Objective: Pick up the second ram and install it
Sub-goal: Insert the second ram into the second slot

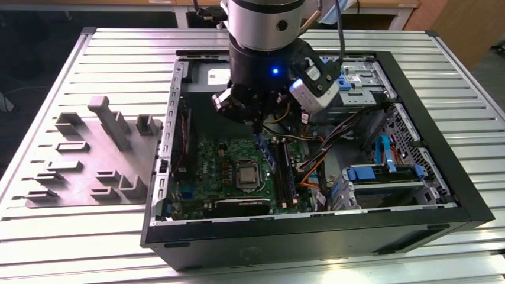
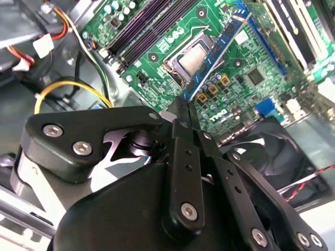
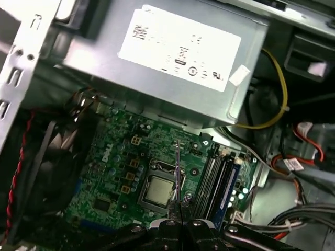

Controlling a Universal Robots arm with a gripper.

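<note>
Gripper (image 2: 181, 107) clamped on 2nd ram (image 2: 220, 52), stick hanging near CPU socket (image 3: 157, 191), long axis roughly parallel to black slots (image 3: 217, 180), those just beside it toward the exterior view's right, not yet seated.

Bench (image 1: 71, 236) is ribbed bare metal, dull silver. Case (image 1: 316, 239) looks like matt black painted metal. Holder blocks (image 1: 103, 171) are flat grey plastic, zero shine. Power-supply box (image 3: 104, 78) is plain grey sheet metal with a white paper label (image 3: 180, 49). Motherboard (image 1: 213, 171) is green, slightly glossy. Second ram (image 2: 222, 52) has a slick blue board; pincer (image 2: 181, 107) is matt black with shiny screws.
</note>
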